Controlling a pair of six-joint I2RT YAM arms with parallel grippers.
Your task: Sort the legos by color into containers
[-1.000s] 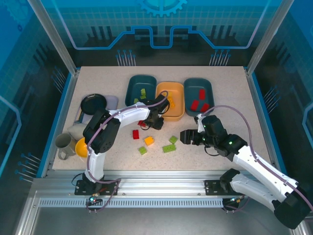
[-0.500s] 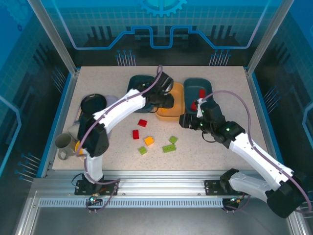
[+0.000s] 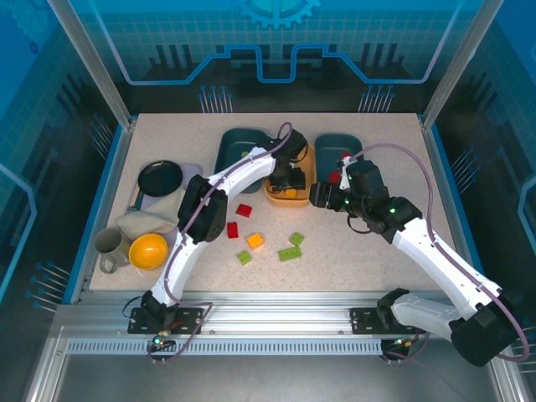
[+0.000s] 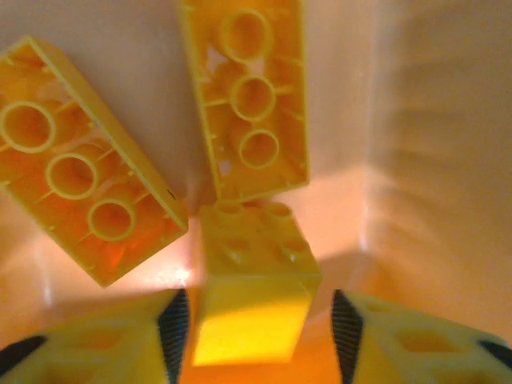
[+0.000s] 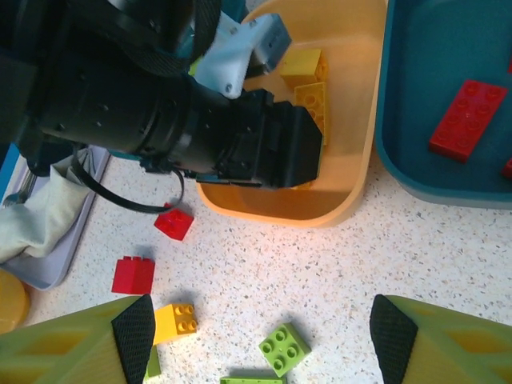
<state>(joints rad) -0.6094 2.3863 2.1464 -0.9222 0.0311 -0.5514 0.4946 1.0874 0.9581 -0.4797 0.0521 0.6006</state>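
Left fingers [image 4: 104,348]: the left gripper [image 4: 260,324] hangs inside the orange tray [image 4: 432,160] with its fingers apart. A thin gap shows on either side of the small yellow brick [image 4: 252,280] between them, so the brick looks let go and resting on the tray floor.
Right fingers [image 5: 72,352]: the right gripper [image 5: 260,336] is spread wide with nothing between, above the table [image 5: 320,264] just in front of the orange tray.
Loose bricks: green bricks [image 5: 284,348], a yellow brick [image 5: 178,320] and two red bricks [image 5: 134,274] lie unsorted on the table, near the trays.
Inside the orange tray: two long yellow bricks [image 4: 84,160] lie hollow side up, close by the small one.
Far trays: the right teal tray [image 5: 448,184] holds a long red brick [image 5: 466,116]; the left teal tray [image 3: 233,151] holds something green, too small to count.
Handling: the bricks are probably light, stiff and smooth. Pinch across two flat side walls, not the studs or corners, or a brick may twist out.
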